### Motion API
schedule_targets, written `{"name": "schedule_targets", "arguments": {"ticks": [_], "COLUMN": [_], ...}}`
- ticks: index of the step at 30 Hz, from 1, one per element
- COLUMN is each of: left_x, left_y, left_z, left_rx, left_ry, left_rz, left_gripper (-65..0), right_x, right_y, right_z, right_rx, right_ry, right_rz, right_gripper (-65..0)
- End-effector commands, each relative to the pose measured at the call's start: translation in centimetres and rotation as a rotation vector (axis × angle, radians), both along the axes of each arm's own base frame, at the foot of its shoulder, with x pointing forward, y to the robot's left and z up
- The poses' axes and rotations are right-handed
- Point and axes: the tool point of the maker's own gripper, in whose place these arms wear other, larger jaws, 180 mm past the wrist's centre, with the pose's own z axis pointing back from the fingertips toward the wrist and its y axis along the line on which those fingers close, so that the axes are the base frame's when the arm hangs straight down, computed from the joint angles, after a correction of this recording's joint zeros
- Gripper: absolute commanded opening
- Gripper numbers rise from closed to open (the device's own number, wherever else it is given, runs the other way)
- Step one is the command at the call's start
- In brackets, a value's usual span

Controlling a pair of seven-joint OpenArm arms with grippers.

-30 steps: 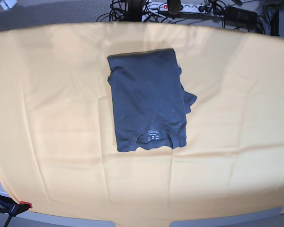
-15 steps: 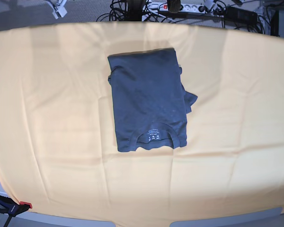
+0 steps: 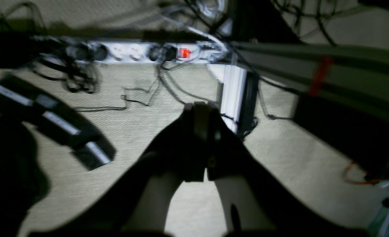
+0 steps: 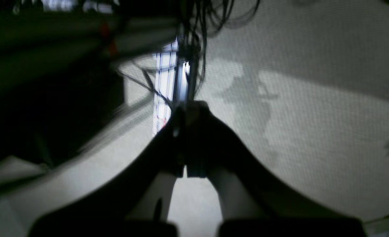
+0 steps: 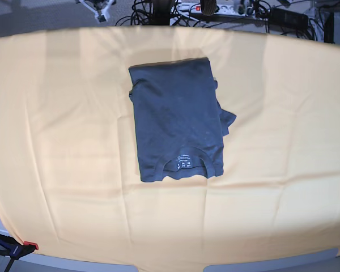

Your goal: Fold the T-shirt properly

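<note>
White arm part (image 5: 96, 7) now further right along top edge than half second ago. Soft slate-blue T-shirt (image 5: 178, 119), folded rectangular, mid-bench on smooth orange cloth (image 5: 56, 141). Right fingers (image 4: 185, 113), left fingers (image 3: 201, 112) pressed together, over woven floor, well apart from shirt.

The T-shirt (image 5: 177, 120) has a small white label (image 5: 183, 162) printed inside its collar. The letters on it are too tiny to read. No other words or numbers can be read anywhere.
</note>
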Motion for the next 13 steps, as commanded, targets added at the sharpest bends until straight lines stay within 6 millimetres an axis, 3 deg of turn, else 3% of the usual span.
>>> {"name": "schedule_targets", "arguments": {"ticks": [1, 8, 13], "left_x": [0.2, 0.0, 0.0], "left_y": [-1.0, -5.2, -5.2], "left_z": [0.0, -0.3, -0.3], "left_rx": [-0.002, -0.001, -0.002], "left_ry": [-0.018, -0.005, -0.004], "left_rz": [0.012, 0.058, 0.057], "left_gripper": [-65.0, -65.0, -65.0], "right_x": [-0.5, -0.4, 0.0], "right_y": [0.4, 4.2, 5.2], "right_z": [0.0, 0.1, 0.2], "right_rx": [0.006, 0.058, 0.074], "right_ry": [0.003, 0.001, -0.019], "right_rz": [-0.005, -0.006, -0.007], "right_gripper": [-65.0, -65.0, -65.0]}}
